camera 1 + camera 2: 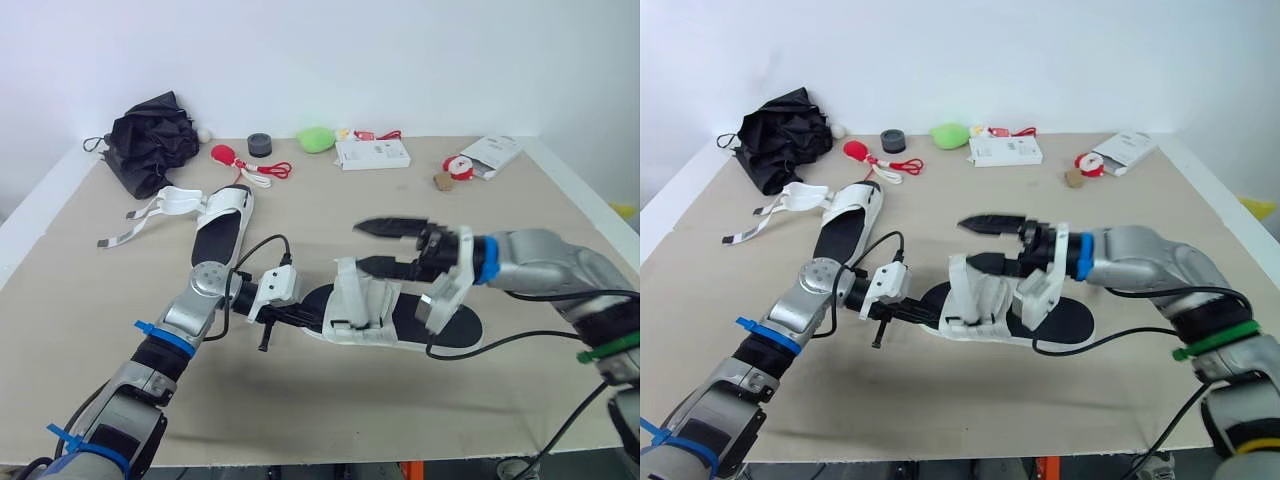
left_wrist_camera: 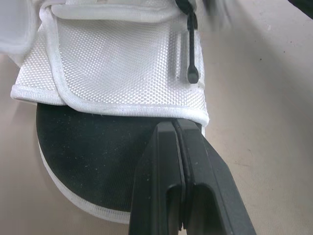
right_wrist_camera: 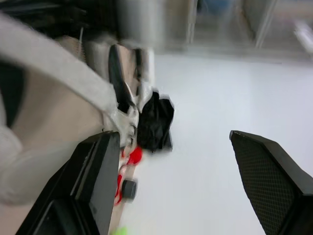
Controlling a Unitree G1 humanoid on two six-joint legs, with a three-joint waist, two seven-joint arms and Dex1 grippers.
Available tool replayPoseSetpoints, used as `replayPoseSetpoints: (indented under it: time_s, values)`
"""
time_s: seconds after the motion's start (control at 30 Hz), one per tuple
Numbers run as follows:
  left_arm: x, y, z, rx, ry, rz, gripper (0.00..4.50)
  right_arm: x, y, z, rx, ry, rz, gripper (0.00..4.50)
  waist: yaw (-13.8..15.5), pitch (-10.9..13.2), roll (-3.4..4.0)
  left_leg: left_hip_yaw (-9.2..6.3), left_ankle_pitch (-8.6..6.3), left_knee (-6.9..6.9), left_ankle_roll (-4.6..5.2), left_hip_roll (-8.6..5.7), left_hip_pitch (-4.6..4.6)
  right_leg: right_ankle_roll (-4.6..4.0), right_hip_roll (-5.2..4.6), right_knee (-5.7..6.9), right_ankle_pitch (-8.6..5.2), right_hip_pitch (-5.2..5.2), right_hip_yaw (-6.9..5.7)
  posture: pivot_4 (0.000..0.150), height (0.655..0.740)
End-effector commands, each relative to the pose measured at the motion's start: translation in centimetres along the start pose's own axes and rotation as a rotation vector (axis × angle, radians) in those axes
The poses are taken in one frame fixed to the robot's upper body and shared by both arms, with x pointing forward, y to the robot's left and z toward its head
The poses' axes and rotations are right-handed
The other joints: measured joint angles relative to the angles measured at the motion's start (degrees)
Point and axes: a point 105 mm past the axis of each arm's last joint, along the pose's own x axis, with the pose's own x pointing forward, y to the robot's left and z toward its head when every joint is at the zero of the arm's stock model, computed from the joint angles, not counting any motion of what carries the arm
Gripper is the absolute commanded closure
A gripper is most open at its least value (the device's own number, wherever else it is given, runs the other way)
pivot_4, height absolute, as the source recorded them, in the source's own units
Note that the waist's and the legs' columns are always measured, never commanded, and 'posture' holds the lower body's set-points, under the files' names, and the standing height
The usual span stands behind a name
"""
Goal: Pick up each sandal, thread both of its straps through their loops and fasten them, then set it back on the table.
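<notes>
While left pincer (image 2: 177, 126) (closed) touches the sandal (image 2: 122, 63), right pincer (image 1: 362, 246) gapes

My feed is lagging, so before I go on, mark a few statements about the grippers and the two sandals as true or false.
1. The right gripper is open. True.
2. The left gripper is open wide. False: its fingers are pressed together, at one end of the near sandal.
3. The far sandal has its straps lying loose. True.
4. The far sandal is held in the air. False: it lies on the table.
5. The black bundle lies at the table's far right corner. False: it lies at the far left corner.
</notes>
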Motion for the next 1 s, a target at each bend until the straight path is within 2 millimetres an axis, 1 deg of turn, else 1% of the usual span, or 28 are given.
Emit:
replayPoseSetpoints:
  time_s: [0.03, 0.13, 0.2, 0.3, 0.33, 0.4, 0.43, 0.5, 0.57, 0.6, 0.63, 0.7, 0.77, 0.83, 0.9, 1.0]
  values:
    - [1.2, -2.3, -3.7, -0.109, 0.116, -0.092, 4.50, -0.9, -3.5, 0.2, 0.359, 0.073, -0.133, 0.62, 0.1, 0.0, -0.01, -0.02, -0.01, 0.00, -0.01, 0.01, 0.00, -0.04, -0.02, -0.01, 0.02, 0.02, -0.02, 0.150, 0.7400]
    - [1.2, -2.4, -3.7, -0.109, 0.116, -0.094, 4.50, -1.3, -3.8, 1.3, 0.622, 0.084, -0.179, 0.62, 0.1, 0.0, -0.01, -0.05, -0.03, 0.00, -0.03, 0.02, -0.01, -0.08, -0.08, -0.02, 0.00, 0.03, -0.08, 0.150, 0.7400]
    - [1.1, -2.4, -3.7, -0.109, 0.116, -0.095, 4.50, -1.6, -3.6, 1.6, 0.755, 0.107, -0.211, 0.62, 0.1, 0.0, -0.02, -0.10, -0.03, 0.00, -0.03, 0.03, -0.02, -0.05, -0.10, -0.04, -0.04, 0.02, -0.17, 0.150, 0.7400]
    - [1.2, -2.4, -3.7, -0.110, 0.114, -0.088, 4.50, -2.1, -1.9, 2.3, 1.026, 0.136, -0.217, 0.62, 0.2, 0.0, -0.09, -0.10, -0.05, -0.01, -0.06, 0.04, -0.03, 0.04, -0.15, -0.07, -0.11, 0.02, -0.24, 0.150, 0.7400]
    - [1.2, -2.4, -3.7, -0.111, 0.113, -0.087, 4.50, -2.3, -1.3, 2.8, 1.208, 0.126, -0.228, 0.62, 0.2, 0.0, -0.12, -0.16, -0.05, -0.02, -0.06, 0.04, -0.08, 0.03, -0.16, -0.09, -0.13, 0.03, -0.30, 0.150, 0.7400]
    - [1.2, -2.6, -3.7, -0.112, 0.112, -0.087, 4.50, -2.4, -0.1, 4.4, 1.459, 0.096, -0.183, 0.62, 0.2, 0.0, -0.12, -0.18, -0.08, -0.04, -0.09, 0.05, -0.09, -0.03, -0.18, -0.12, -0.13, 0.03, -0.33, 0.150, 0.7400]
    - [1.2, -2.6, -3.7, -0.113, 0.113, -0.088, 4.50, -2.5, 0.9, 5.2, 1.596, 0.103, -0.134, 0.62, 0.2, 0.0, -0.12, -0.18, -0.11, -0.05, -0.09, 0.05, -0.09, -0.06, -0.21, -0.12, -0.13, 0.02, -0.36, 0.150, 0.7400]
    - [1.1, -2.8, -3.8, -0.115, 0.113, -0.088, 4.50, -2.6, 2.5, 6.5, 1.786, 0.139, -0.043, 0.62, 0.1, 0.0, -0.12, -0.17, -0.14, -0.05, -0.08, 0.05, -0.10, -0.08, -0.25, -0.12, -0.15, 0.03, -0.41, 0.150, 0.7400]
    - [1.1, -2.8, -3.8, -0.117, 0.113, -0.088, 4.50, -2.6, 3.1, 7.2, 1.886, 0.149, -0.011, 0.62, 0.1, 0.0, -0.25, -0.20, -0.14, -0.05, -0.08, 0.05, -0.09, -0.04, -0.27, -0.16, -0.17, 0.05, -0.49, 0.150, 0.7400]
    - [1.1, -2.9, -3.8, -0.117, 0.114, -0.089, 4.50, -2.4, 4.2, 7.6, 1.952, 0.178, 0.011, 0.62, 0.1, 0.0, -0.25, -0.22, -0.14, -0.05, -0.08, 0.07, -0.10, 0.16, -0.27, -0.22, -0.28, 0.05, -0.54, 0.150, 0.7400]
    - [1.1, -2.9, -3.7, -0.116, 0.115, -0.090, 4.50, -2.2, 4.9, 8.0, 1.996, 0.203, 0.027, 0.62, 0.1, 0.0, -0.25, -0.22, -0.14, -0.05, -0.08, 0.07, -0.11, 0.18, -0.27, -0.22, -0.28, 0.05, -0.55, 0.150, 0.7400]
    - [1.2, -3.0, -3.6, -0.113, 0.115, -0.094, 4.50, -1.8, 7.0, 8.9, 2.047, 0.280, 0.104, 0.62, 0.1, -0.1, -0.30, -0.25, -0.15, -0.05, -0.08, 0.07, -0.14, 0.21, -0.27, -0.27, -0.30, 0.05, -0.58, 0.150, 0.7400]
    - [1.3, -3.0, -3.5, -0.110, 0.114, -0.095, 4.50, -1.4, 8.3, 10.2, 2.112, 0.308, 0.182, 0.62, 0.1, -0.1, -0.29, -0.27, -0.16, -0.09, -0.09, 0.07, -0.22, 0.22, -0.28, -0.31, -0.32, 0.00, -0.61, 0.150, 0.7400]
    - [1.2, -3.0, -3.4, -0.110, 0.114, -0.094, 4.50, -1.2, 9.2, 11.0, 2.156, 0.334, 0.234, 0.62, 0.1, -0.1, -0.29, -0.27, -0.22, -0.09, -0.07, 0.06, -0.26, 0.27, -0.27, -0.34, -0.36, 0.01, -0.63, 0.150, 0.7400]
    - [1.1, -3.1, -3.4, -0.111, 0.116, -0.093, 4.50, -1.0, 10.0, 11.2, 2.175, 0.369, 0.263, 0.62, 0.1, -0.1, -0.30, -0.28, -0.28, -0.09, -0.06, 0.06, -0.28, 0.32, -0.27, -0.40, -0.34, 0.01, -0.64, 0.150, 0.7400]
    - [1.0, -3.2, -3.4, -0.114, 0.119, -0.092, 4.50, -0.6, 10.5, 10.8, 2.243, 0.395, 0.266, 0.62, 0.1, -0.1, -0.32, -0.28, -0.34, -0.09, -0.03, 0.06, -0.30, 0.38, -0.26, -0.49, -0.32, 0.03, -0.67, 0.150, 0.7400]
